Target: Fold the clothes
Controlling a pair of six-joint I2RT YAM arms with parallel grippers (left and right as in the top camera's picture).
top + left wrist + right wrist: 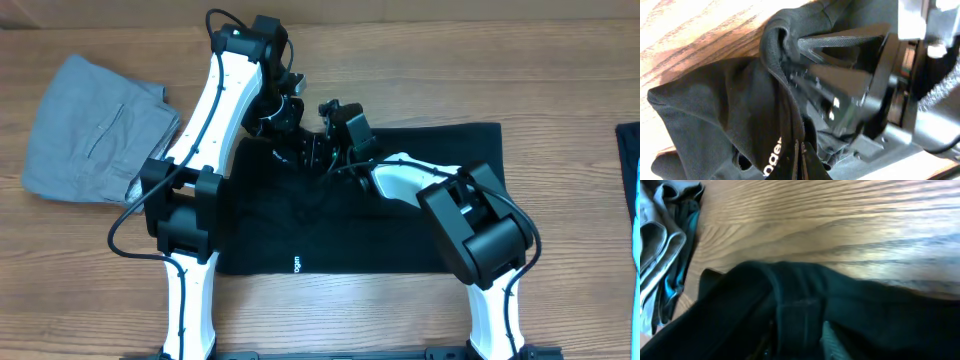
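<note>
The clothes [400, 215] are a black garment spread on the wooden table, with a small white logo near its front edge. Both grippers meet at its bunched far-left edge. My left gripper [288, 135] is shut on a fold of the black fabric beside a white logo print, as the left wrist view shows [802, 160]. My right gripper [322, 150] faces it, and it fills the right half of the left wrist view [840, 75]. In the right wrist view its fingers [801, 332] hold a band of the black fabric [880, 315], which drapes over them.
Folded light grey trousers [95, 130] lie at the far left of the table, and grey cloth shows at the left of the right wrist view [660, 245]. A dark blue item [629, 170] sits at the right edge. Bare wood [450, 60] lies beyond the garment.
</note>
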